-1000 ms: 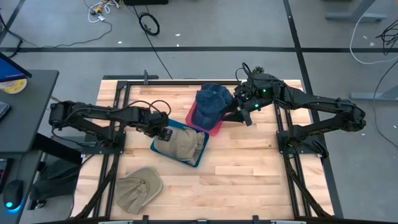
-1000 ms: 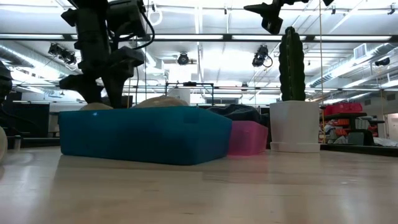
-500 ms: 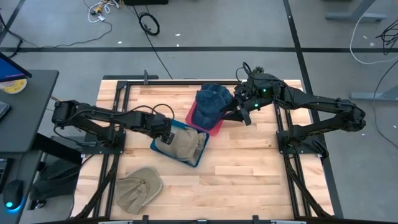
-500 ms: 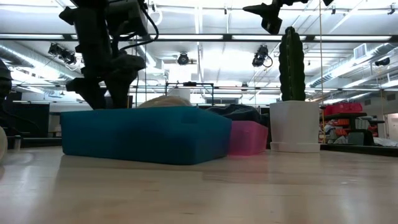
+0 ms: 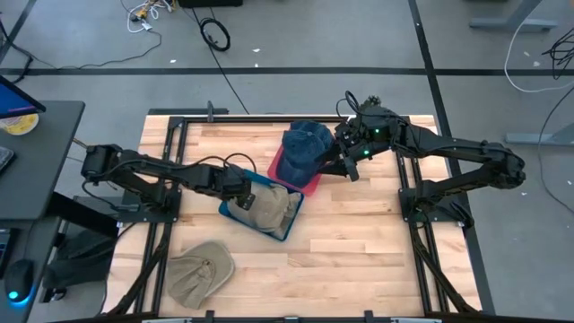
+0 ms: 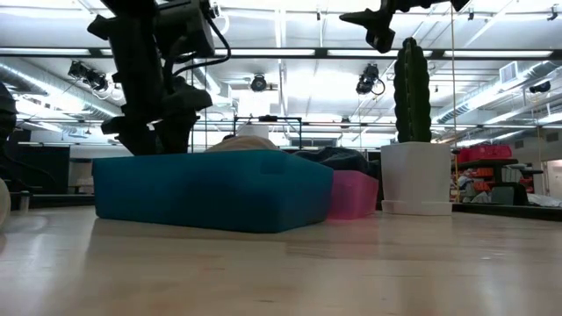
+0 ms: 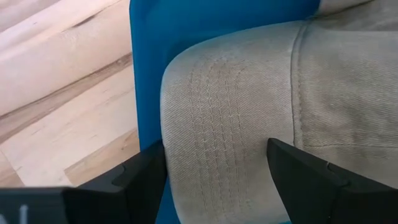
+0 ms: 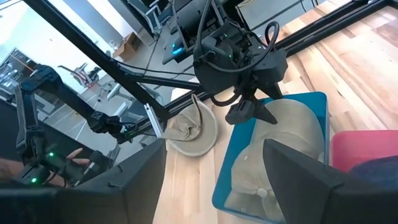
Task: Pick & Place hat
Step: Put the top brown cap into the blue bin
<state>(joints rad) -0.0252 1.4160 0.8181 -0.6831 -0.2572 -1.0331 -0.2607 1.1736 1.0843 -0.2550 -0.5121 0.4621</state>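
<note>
A tan hat (image 5: 266,208) lies in the blue bin (image 5: 285,228), its brim (image 7: 230,124) toward the bin's left wall. My left gripper (image 5: 240,192) is open and reaches down at that left end, one finger on either side of the brim (image 7: 214,186). A navy hat (image 5: 305,148) sits in the pink bin (image 5: 310,187). My right gripper (image 5: 346,163) hovers open at the pink bin's right side, holding nothing (image 8: 214,199). A second tan hat (image 5: 199,269) lies on the table's near left part. My left gripper comes from above and from the table's left, its open fingers (image 7: 140,183) standing on either side of the tan hat's brim (image 7: 186,143) at the blue bin's left wall (image 7: 146,74). Whether they touch the brim or the wall I cannot tell.
The blue bin (image 6: 211,189) and pink bin (image 6: 351,195) stand corner to corner mid-table. A white pot with a cactus (image 6: 417,167) shows behind them in the low view. Bare wood lies on the near right. Black frame rails run along both sides.
My left gripper has moved toward the table's right and down at the blue bin's left end. The blue bin, with the tan hat in it, has slid a little toward the right. My right arm has kept still.
</note>
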